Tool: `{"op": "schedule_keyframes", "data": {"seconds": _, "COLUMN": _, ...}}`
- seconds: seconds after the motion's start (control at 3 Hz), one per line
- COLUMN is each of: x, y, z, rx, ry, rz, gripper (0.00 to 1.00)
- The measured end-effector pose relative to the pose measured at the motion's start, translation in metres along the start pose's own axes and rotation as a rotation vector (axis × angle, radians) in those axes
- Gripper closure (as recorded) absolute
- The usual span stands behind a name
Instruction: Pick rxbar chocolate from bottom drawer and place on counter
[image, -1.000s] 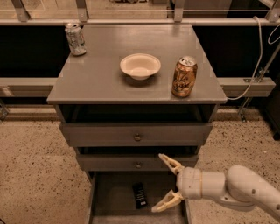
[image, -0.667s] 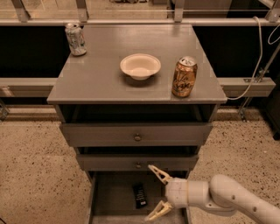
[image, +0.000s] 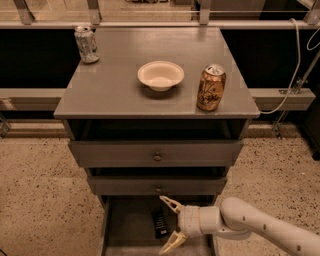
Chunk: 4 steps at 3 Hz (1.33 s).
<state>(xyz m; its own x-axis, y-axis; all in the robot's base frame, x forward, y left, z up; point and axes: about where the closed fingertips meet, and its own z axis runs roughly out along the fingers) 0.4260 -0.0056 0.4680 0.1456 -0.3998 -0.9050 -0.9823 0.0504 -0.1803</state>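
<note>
The rxbar chocolate (image: 160, 223) is a small flat black bar lying on the grey floor of the open bottom drawer (image: 129, 225). My gripper (image: 169, 223) is above the drawer just right of the bar, its two cream fingers spread wide apart, one above and one below the bar's level. It holds nothing. The white arm reaches in from the lower right. The counter (image: 115, 85) is the flat grey top of the cabinet above.
On the counter stand a white-and-green soda can (image: 86, 44) at back left, a cream bowl (image: 160, 75) in the middle and a gold-brown can (image: 210, 87) at right. Two knobbed drawers (image: 157, 156) sit above the open one. Speckled floor lies around.
My gripper has moved down and slightly left toward the drawer, from well right of the bar to right beside it. The fingers stay spread. The bar has not moved.
</note>
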Motion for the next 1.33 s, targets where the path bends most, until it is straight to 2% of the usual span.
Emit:
{"op": "schedule_keyframes", "data": {"seconds": 0.33, "x": 0.039, "y": -0.006, "z": 0.019, "rx": -0.04, "ry": -0.01, "rz": 0.088, "gripper": 0.0}}
{"op": "schedule_keyframes", "data": {"seconds": 0.67, "x": 0.062, "y": -0.026, "z": 0.02, "rx": -0.047, "ry": -0.118, "rz": 0.255, "gripper": 0.0}}
{"op": "schedule_keyframes", "data": {"seconds": 1.0, "x": 0.054, "y": -0.022, "z": 0.016, "rx": -0.094, "ry": -0.163, "rz": 0.25, "gripper": 0.0}}
{"op": "schedule_keyframes", "data": {"seconds": 1.33, "x": 0.069, "y": -0.027, "z": 0.018, "rx": -0.095, "ry": -0.15, "rz": 0.252, "gripper": 0.0}}
